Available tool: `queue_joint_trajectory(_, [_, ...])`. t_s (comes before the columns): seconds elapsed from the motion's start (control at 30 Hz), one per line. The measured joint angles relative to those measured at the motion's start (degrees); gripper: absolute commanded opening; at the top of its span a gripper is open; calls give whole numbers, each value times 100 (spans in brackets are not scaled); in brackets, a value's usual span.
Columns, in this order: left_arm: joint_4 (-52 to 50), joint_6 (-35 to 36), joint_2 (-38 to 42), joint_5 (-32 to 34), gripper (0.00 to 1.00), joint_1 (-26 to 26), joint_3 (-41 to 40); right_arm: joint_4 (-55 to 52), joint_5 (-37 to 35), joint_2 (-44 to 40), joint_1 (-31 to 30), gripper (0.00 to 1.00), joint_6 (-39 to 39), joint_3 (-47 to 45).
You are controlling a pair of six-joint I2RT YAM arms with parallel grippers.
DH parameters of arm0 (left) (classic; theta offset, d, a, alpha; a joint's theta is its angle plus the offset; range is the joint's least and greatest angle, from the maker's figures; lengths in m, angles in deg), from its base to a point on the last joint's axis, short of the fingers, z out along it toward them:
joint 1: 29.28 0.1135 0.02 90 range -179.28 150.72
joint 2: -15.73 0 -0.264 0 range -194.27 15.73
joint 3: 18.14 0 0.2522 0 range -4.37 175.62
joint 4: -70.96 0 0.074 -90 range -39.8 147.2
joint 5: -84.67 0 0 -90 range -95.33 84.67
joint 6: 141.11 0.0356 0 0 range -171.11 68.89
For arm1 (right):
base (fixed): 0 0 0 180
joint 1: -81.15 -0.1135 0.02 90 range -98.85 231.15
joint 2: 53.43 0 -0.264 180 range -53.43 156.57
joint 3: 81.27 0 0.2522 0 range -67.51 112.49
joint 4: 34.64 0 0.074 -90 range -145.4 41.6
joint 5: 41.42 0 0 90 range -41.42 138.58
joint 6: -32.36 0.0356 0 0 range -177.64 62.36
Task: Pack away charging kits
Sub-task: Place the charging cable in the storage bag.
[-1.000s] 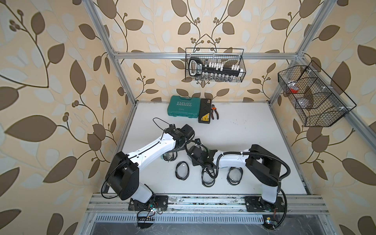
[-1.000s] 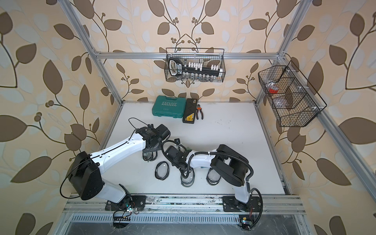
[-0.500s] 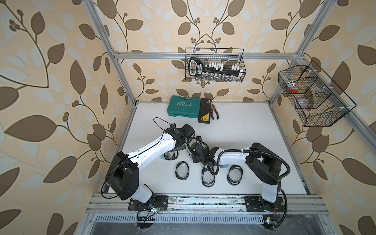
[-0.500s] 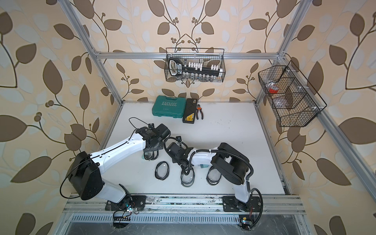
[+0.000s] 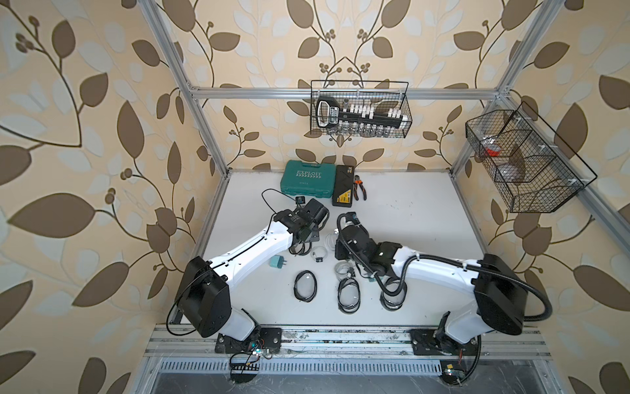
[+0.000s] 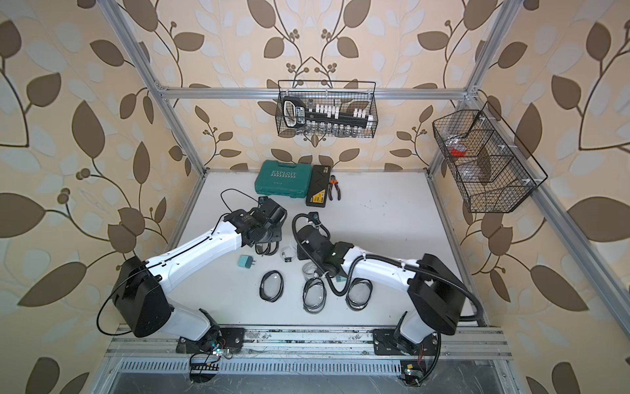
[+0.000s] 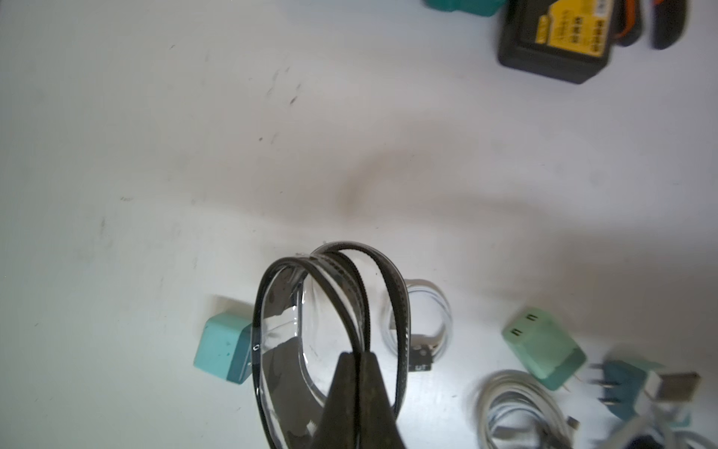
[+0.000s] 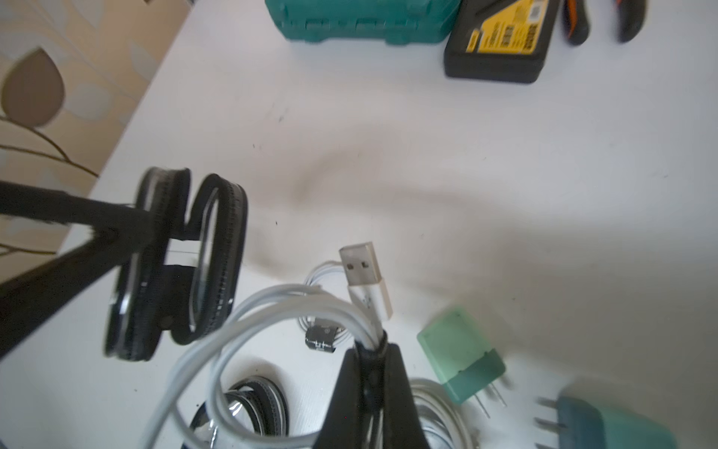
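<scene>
Cable (image 8: 279, 299) now up in R jaws

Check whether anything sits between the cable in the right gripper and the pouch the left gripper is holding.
Nothing visible does. The right gripper is shut on the coiled white cable, the left gripper on the rim of the open pouch; in the right wrist view the coil sits right beside the pouch with no object between.

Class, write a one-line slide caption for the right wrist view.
Right gripper shut on a coiled white cable, next to the black-rimmed clear pouch in the left gripper.
</scene>
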Motion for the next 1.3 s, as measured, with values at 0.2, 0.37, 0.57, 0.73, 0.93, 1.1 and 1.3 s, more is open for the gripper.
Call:
queue_joint_trajectory(0.2, [739, 407, -785, -800, 0, -2, 905, 284, 369, -702, 940, 0, -289, -459])
queue_joint_trajectory(0.37, [1073, 511, -1471, -1213, 0, -2, 1294, 490, 870, -557, 1456, 0, -393, -509])
queue_joint_trajectory(0.57, [1209, 511, -1989, -1401, 0, -2, 1379, 752, 1368, 363, 1475, 0, -463, -260])
queue_joint_trajectory(0.73, [1331, 509, -2024, -1530, 0, -2, 1379, 990, 1606, 1207, 1521, 0, -463, -59])
queue_joint_trajectory(0.93, [1788, 492, -1823, -1862, 0, -2, 916, 1115, 1751, 1578, 1554, 0, -459, -46])
queue_joint_trajectory(1.1, [2022, 455, -1720, -2111, 0, 0, 704, 1104, 1766, 1683, 1556, 0, -468, 166])
queue_joint_trajectory(1.3, [2411, 396, -1670, -2302, 0, 2, 409, 1047, 1799, 1952, 1561, 0, -507, 380])
